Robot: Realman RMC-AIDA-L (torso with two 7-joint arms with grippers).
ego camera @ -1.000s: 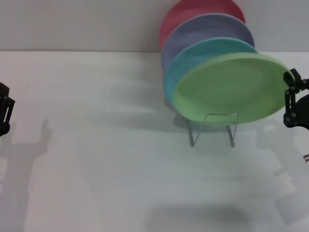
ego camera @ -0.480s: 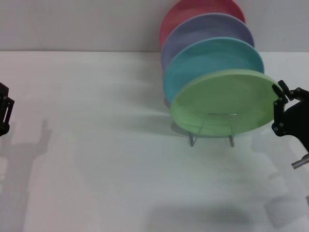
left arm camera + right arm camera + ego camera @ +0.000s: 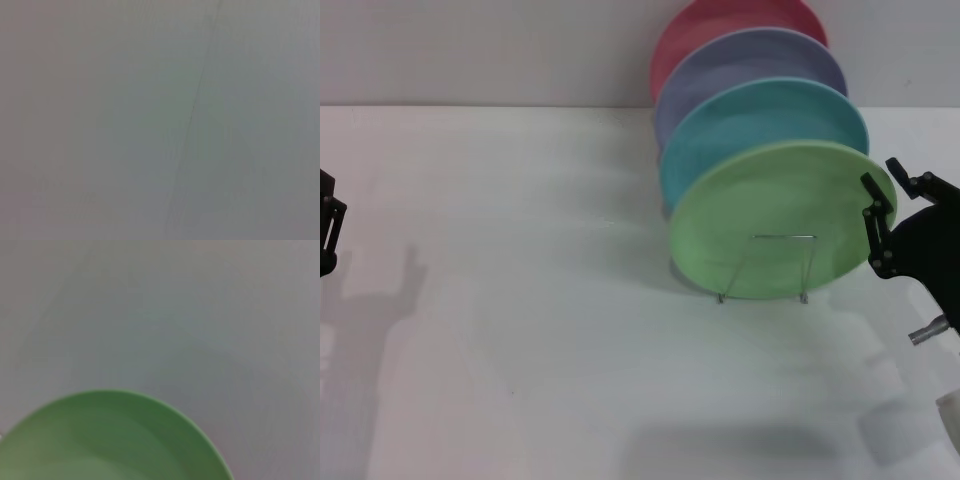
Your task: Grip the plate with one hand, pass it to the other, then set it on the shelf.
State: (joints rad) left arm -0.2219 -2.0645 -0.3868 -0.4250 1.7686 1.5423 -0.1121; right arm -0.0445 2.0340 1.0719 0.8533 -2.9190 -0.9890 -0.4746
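While the round matte light-green plate (image 3: 775, 222) is leaning in the thin silver wire rack (image 3: 765, 270), the black right gripper (image 3: 880, 225), fingers just starting to open, is flanking its three-o'clock rim.

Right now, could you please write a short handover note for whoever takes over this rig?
Right gripper: at the light-green plate's right rim, fingers around its edge.
Left gripper: parked at the table's far left edge.
Plate: standing at the front of the wire rack, before the turquoise plate.
Done: handover and placing, by the look of it.
Left: confirm it is seated, release, withdraw.
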